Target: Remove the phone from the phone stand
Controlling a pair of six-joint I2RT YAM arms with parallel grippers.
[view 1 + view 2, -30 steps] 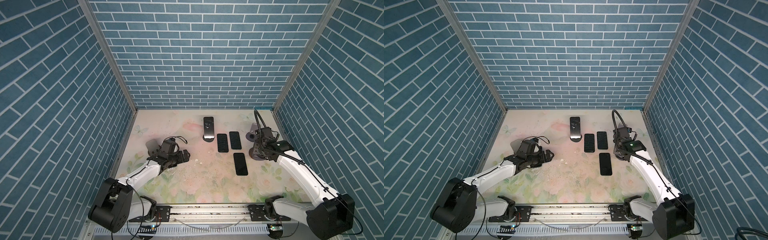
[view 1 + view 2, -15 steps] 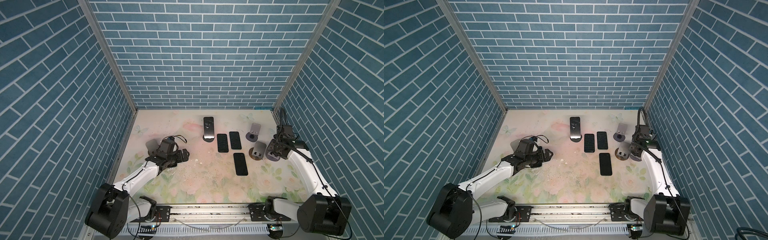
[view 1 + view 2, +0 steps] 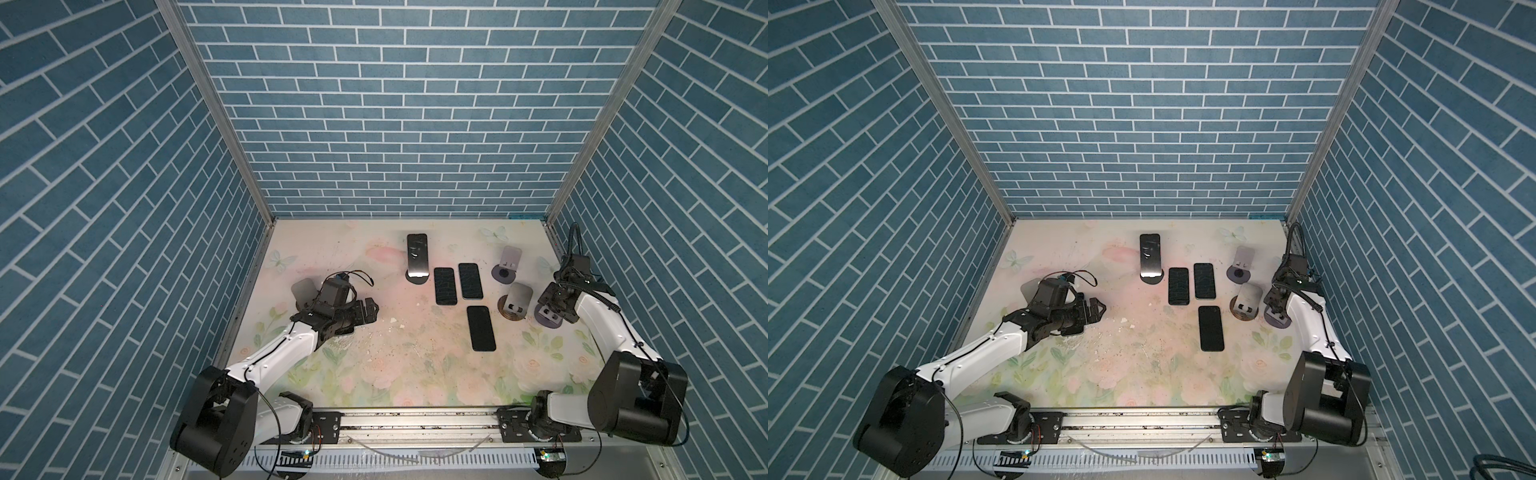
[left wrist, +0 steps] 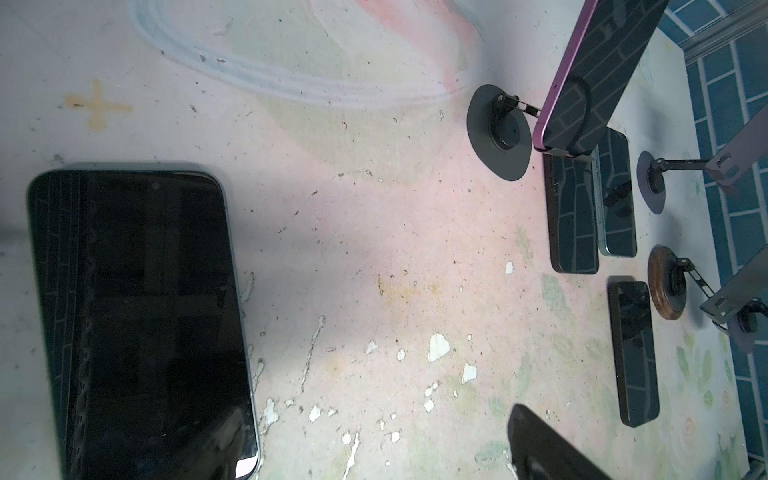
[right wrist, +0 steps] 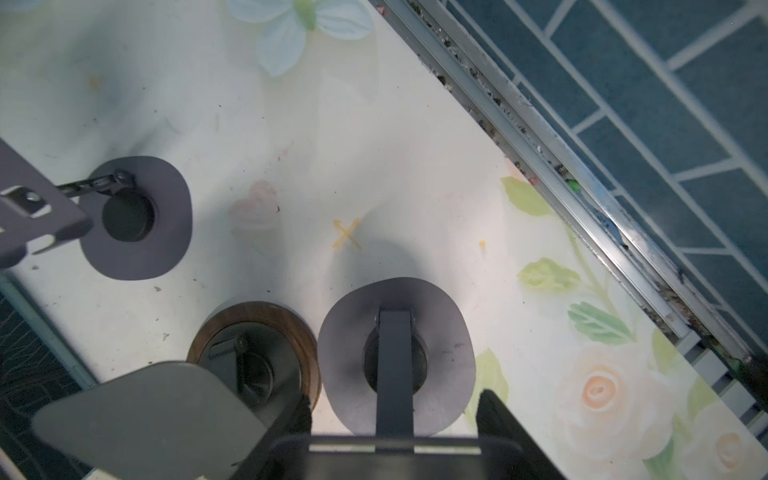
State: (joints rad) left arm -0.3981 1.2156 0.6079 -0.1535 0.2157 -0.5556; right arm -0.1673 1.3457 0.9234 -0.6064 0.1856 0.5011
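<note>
— Teal-brick walls [image 3: 395, 104] box in a floral table [image 3: 374, 374]. What are the two arms doing?

— The left gripper [image 3: 366, 311] hangs low at the near left, jaws spread wide and holding nothing, just beside a dark phone [image 4: 137, 324] lying flat. The right gripper [image 5: 395, 405], at the right edge, looks clamped on the plate of a grey stand [image 5: 395, 332], most likely to steady or shift it; that stand carries no phone.

— And the phone that matters?

— The purple-edged phone [image 3: 417, 253] sits at the far middle, well apart from both grippers, propped on its dark phone stand [image 3: 417, 279]. It leans back so the screen faces up and toward the near side, the way a stand is meant to show it.

— Which way does it run?

— Its long axis runs near to far: bottom edge down on the stand's lip, top edge raised toward the far wall. Three other phones [image 3: 470, 281] lie flat just to its right, with two bare stands [image 3: 516, 301] beyond them, so this looks the last one to lift.
</note>
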